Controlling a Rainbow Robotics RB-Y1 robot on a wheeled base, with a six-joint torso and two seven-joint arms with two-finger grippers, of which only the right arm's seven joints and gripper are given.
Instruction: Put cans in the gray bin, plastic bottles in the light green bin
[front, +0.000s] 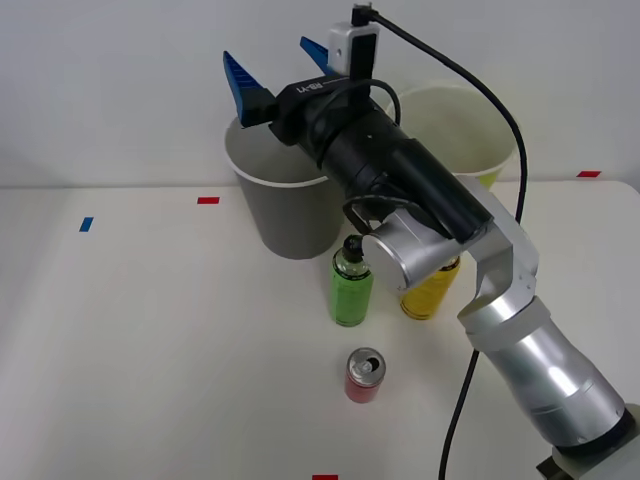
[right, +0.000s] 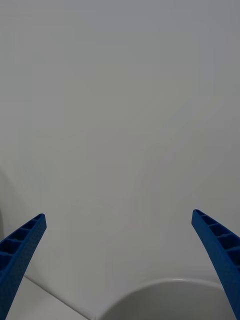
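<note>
Front view: the right tool (front: 283, 72) hangs above the gray bin (front: 290, 215), blue fingers spread, holding nothing. Swinging back low, the arm could topple the green bottle (front: 351, 285) and yellow bottle (front: 430, 290) standing near that bin. The red can (front: 364, 375), silver-topped, stands upright nearer the robot than the bottles.

Right wrist view: spread fingers (right: 20, 250) frame the bin's white rim (right: 170, 295).

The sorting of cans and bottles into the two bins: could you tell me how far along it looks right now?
No can or bottle shows inside a bin. The right gripper hangs open and empty above the gray bin; whether a can lies inside cannot be seen. Left on the table: the red can, the green bottle and the yellow bottle, both bound for the light green bin.
</note>
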